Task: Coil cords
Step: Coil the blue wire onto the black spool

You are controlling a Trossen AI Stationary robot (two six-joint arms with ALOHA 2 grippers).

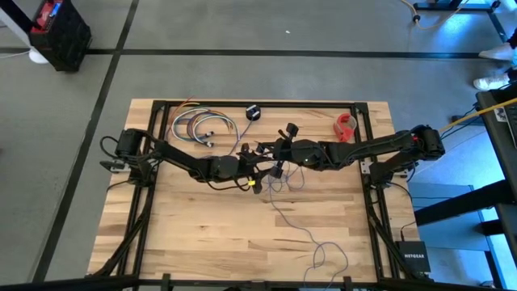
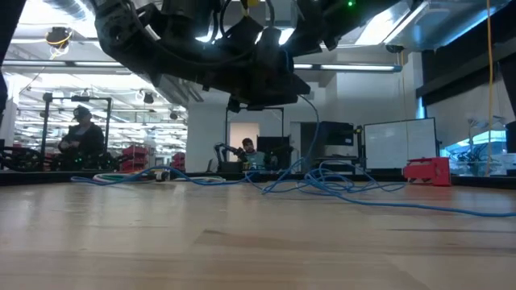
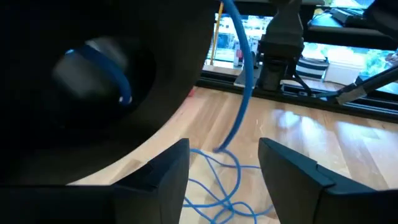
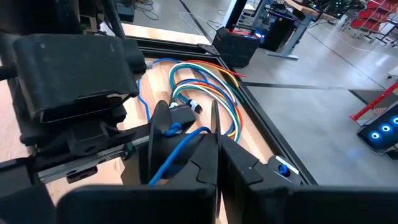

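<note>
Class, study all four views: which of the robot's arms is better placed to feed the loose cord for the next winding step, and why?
Probably the left. The left gripper is open, with the cord hanging between its fingers. The right gripper is shut on the spool, so it is occupied.

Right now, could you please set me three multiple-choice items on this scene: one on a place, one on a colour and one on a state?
1. Where does the bundle of multicoloured cables lie?
A. at the table's far edge, on the left arm's side
B. at the near edge, on the right arm's side
C. on the floor

2. What colour is the small object near the table's far right corner?
A. green
B. red
C. white

3. How do the left tool's fingers stand?
A. shut on the red object
B. shut on nothing
C. open, with the cord hanging between them

Answers:
1 A: the high view shows the bundle on the table there.
2 B: the object is red.
3 C: the left wrist view shows the left tool spread around the cord.
</note>
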